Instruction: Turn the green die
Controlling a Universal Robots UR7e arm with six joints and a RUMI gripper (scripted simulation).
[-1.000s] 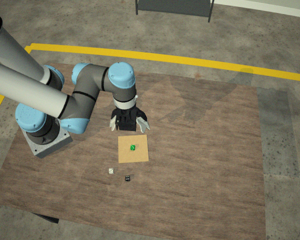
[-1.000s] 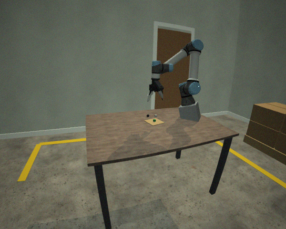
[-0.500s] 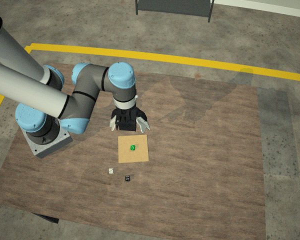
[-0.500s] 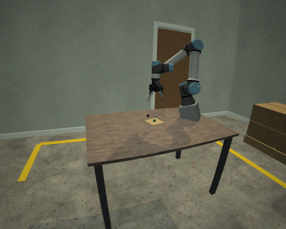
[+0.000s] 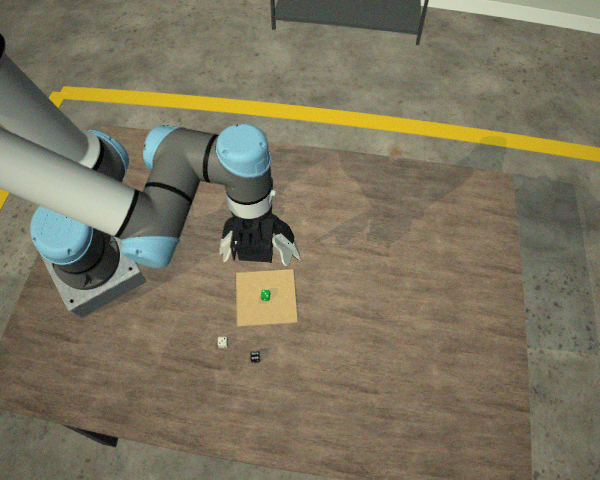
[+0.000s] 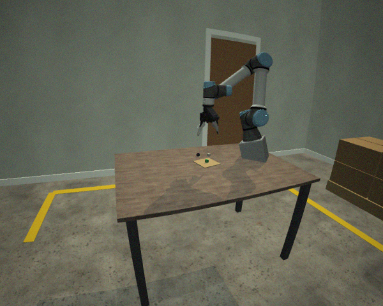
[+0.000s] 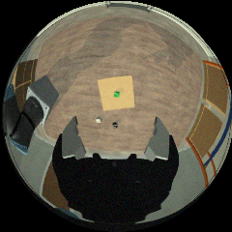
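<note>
The green die (image 5: 265, 295) sits flat on the tan mat (image 5: 271, 297), near its middle, well inside the edges. It also shows in the exterior view (image 6: 205, 160) and the wrist view (image 7: 116, 94). The white die (image 5: 221, 341) lies on the table just off the mat's near left corner. The black die (image 5: 255, 355) lies beside it to the right. The pips are too small to read. My gripper (image 5: 259, 252) hangs high above the table, open and empty, over the mat's far edge; it also shows in the exterior view (image 6: 207, 129).
The arm's grey base (image 5: 91, 281) stands at the table's left side. Cardboard boxes (image 6: 366, 174) stand on the floor to the right of the table. Yellow floor tape (image 5: 341, 121) runs around the table.
</note>
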